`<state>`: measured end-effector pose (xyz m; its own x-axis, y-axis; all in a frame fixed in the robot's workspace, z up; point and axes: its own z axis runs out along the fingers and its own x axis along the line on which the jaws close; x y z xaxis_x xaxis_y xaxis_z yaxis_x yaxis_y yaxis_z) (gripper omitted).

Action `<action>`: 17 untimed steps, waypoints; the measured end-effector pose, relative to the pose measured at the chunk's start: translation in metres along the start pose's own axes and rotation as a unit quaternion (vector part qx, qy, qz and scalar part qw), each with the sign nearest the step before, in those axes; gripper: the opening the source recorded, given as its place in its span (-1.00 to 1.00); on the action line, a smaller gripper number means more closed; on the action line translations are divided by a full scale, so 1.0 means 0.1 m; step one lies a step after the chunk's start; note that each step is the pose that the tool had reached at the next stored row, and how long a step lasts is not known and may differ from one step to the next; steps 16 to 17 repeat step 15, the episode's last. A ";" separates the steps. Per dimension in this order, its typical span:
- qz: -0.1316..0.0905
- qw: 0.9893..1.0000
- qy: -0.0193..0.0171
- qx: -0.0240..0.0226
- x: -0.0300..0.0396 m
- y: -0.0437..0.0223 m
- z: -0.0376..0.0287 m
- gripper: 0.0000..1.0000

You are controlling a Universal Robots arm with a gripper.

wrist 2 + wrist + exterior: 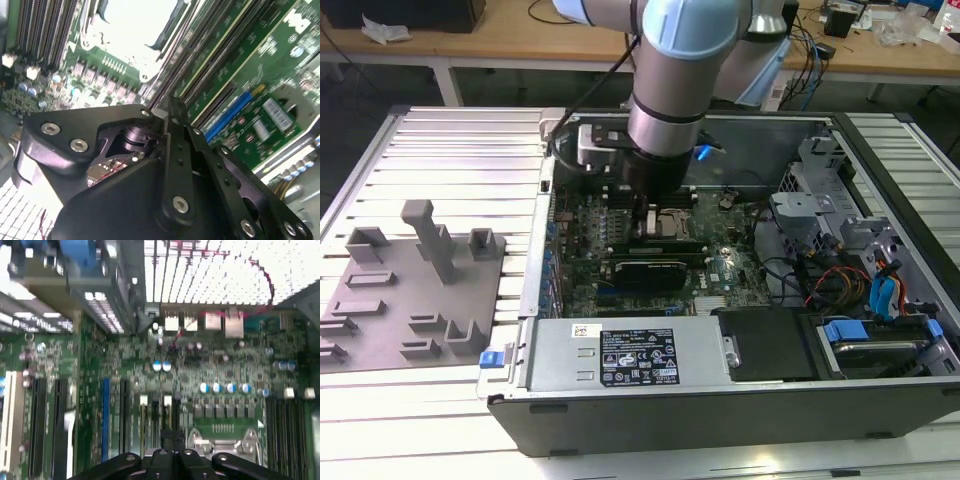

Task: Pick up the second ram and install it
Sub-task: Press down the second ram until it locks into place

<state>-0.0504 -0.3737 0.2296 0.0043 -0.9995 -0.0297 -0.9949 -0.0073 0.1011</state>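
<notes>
Hovering low over the motherboard (pixel 720 270), the hand (pixel 172 447).

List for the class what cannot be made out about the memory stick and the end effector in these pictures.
- Exterior view: the arm covers the end effector's tip over the motherboard, so any memory stick there is hidden.
- Second wrist view: the end effector fingertips run together; open or shut is unclear.
- First wrist view: the end effector is cut off by the picture's edge.

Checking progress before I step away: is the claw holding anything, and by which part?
Cannot tell; the claw sits low over the motherboard, its grip hidden.
</notes>
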 end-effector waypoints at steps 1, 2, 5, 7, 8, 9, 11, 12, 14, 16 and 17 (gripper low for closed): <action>0.000 1.000 0.000 -0.001 0.001 -0.078 -0.009 -0.79; 0.000 1.000 0.000 -0.001 0.001 -0.149 -0.018 -0.79; 0.000 1.000 0.000 -0.001 -0.003 -0.225 -0.155 -0.79; 0.000 1.000 0.000 -0.001 -0.007 -0.240 -0.273 -0.79; 0.000 1.000 0.000 -0.001 -0.008 -0.246 -0.302 -0.79; 0.000 1.000 0.000 -0.001 -0.011 -0.260 -0.356 -0.79; 0.000 1.000 0.000 -0.001 -0.015 -0.253 -0.484 -0.79; 0.000 1.000 0.000 -0.001 -0.015 -0.251 -0.503 -0.79; 0.000 1.000 0.000 -0.001 -0.015 -0.251 -0.505 -0.79; 0.000 1.000 0.000 -0.001 -0.015 -0.251 -0.505 -0.79; 0.000 1.000 0.000 -0.001 -0.015 -0.251 -0.505 -0.79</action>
